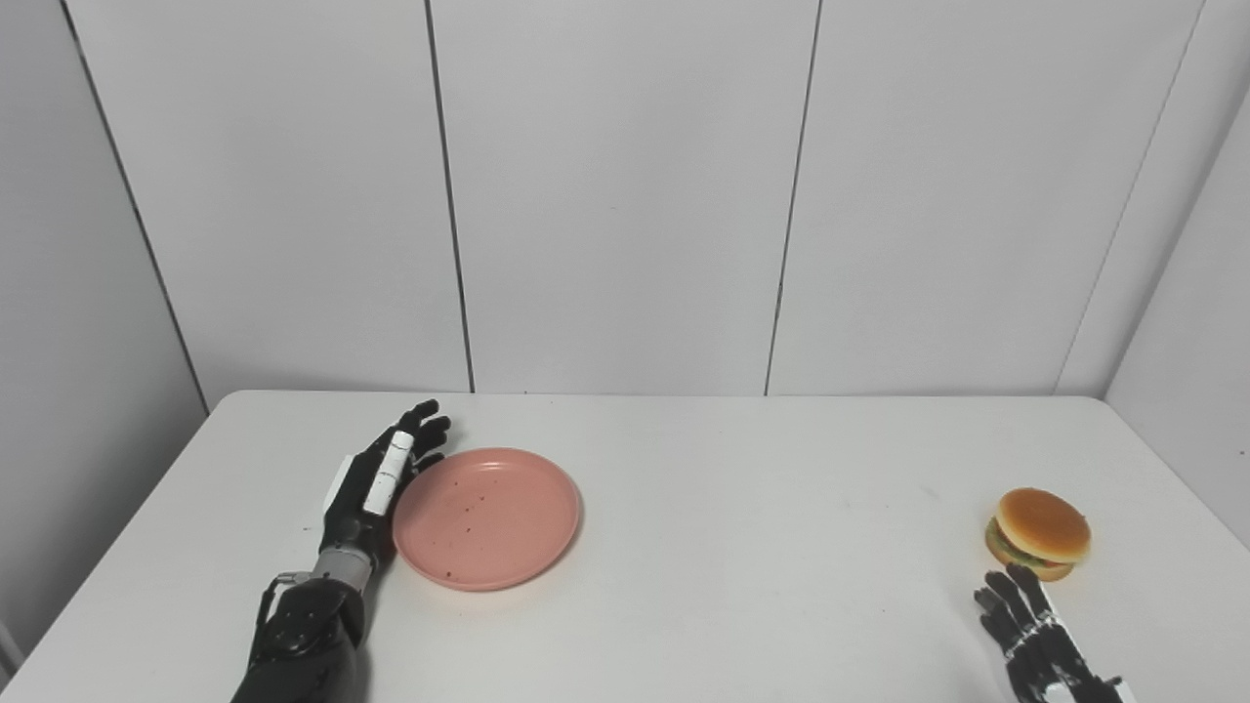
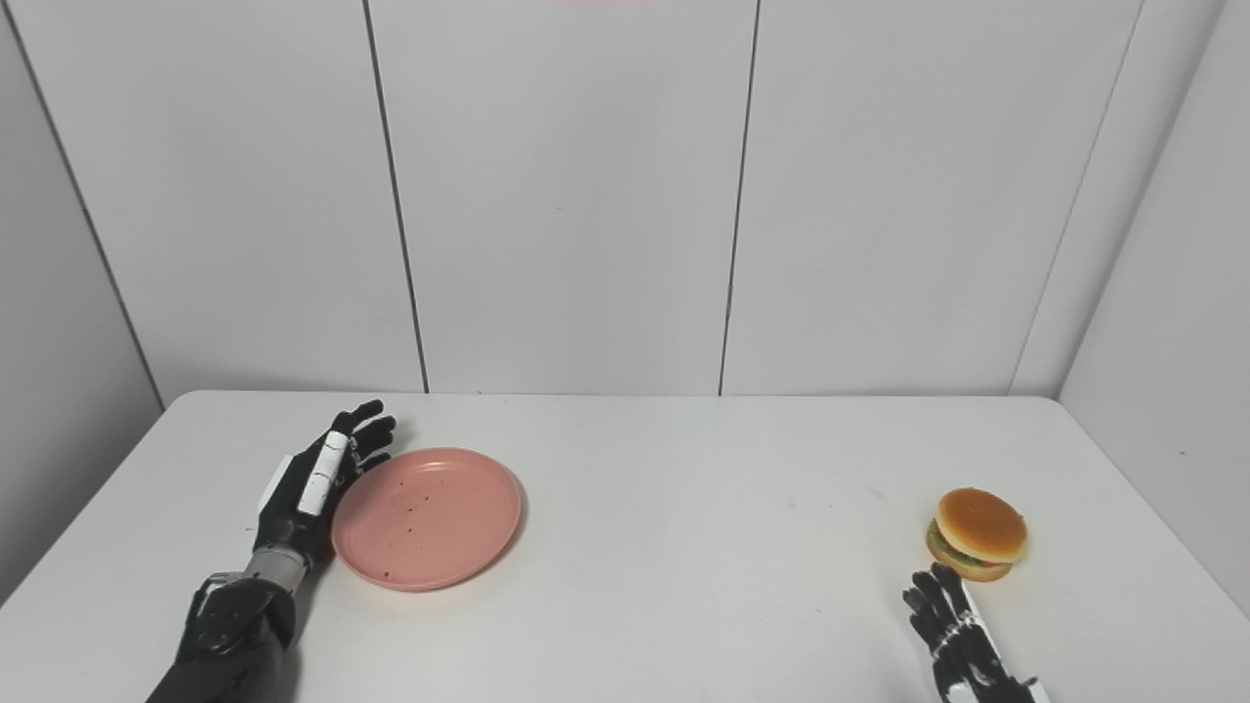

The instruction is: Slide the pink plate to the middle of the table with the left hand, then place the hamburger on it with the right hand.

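Pink plate [image 1: 486,517] sits right against the left hand [image 1: 376,483], fingers spread flat to shove it, while the right hand [image 1: 1035,640] waits loose-fingered just short of the hamburger [image 1: 1039,533].

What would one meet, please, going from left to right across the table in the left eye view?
left hand → pink plate → hamburger; the right hand sits below the hamburger, overlapping it in the order.

i am in what looks like a test booth or lab cell, not a home. plain white wall panels [image 1: 625,195] with thin dark seams close in behind and at both sides of a bare white table [image 1: 742,547]. on it lies only a toy-like hamburger [image 1: 1039,533] and a pink plate [image 1: 486,517].
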### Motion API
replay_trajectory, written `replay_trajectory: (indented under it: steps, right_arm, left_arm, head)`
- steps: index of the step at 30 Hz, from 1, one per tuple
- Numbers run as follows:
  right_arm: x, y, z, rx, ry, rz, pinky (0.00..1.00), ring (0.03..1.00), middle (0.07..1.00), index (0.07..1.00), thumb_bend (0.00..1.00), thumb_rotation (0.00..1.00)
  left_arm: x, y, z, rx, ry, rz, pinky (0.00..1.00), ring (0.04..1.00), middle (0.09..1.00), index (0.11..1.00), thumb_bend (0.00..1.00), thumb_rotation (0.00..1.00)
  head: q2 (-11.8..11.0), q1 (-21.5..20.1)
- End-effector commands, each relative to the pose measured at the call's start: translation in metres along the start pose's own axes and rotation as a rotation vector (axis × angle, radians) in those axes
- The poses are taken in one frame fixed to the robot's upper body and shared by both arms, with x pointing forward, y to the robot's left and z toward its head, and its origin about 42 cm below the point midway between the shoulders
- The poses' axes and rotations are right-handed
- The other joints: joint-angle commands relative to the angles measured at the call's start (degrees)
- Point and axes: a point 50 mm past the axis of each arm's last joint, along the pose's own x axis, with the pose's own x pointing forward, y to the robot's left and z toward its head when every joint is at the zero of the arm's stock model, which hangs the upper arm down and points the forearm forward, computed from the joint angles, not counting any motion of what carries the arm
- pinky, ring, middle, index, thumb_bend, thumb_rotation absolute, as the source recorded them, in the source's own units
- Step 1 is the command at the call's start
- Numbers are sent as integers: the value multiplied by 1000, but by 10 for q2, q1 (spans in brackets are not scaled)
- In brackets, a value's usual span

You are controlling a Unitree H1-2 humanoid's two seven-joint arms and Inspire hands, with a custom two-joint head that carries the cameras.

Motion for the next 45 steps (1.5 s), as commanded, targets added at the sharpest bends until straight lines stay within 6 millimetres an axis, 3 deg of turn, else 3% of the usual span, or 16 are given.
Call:
replay_trajectory:
  steps: [1, 25, 45]
  right_arm:
    - [26, 14, -8, 31, 75, 23, 996, 956, 959, 973, 867, 817]
    - [30, 33, 1, 24, 68, 31, 997, 957, 956, 964, 874, 832]
    - [30, 39, 4, 34, 76, 28, 1000, 960, 956, 956, 858, 824]
  left_arm:
    - [2, -13, 0, -18, -2, -29, 864, 871, 816, 801, 891, 815]
    - [-10, -68, 5, -84, 23, -182, 854, 887, 852, 848, 899, 851]
    - [-22, -101, 3, -51, 29, -159, 959, 930, 892, 852, 869, 837]
  head:
    - [1, -2]
    - [12, -46]
    - [16, -62]
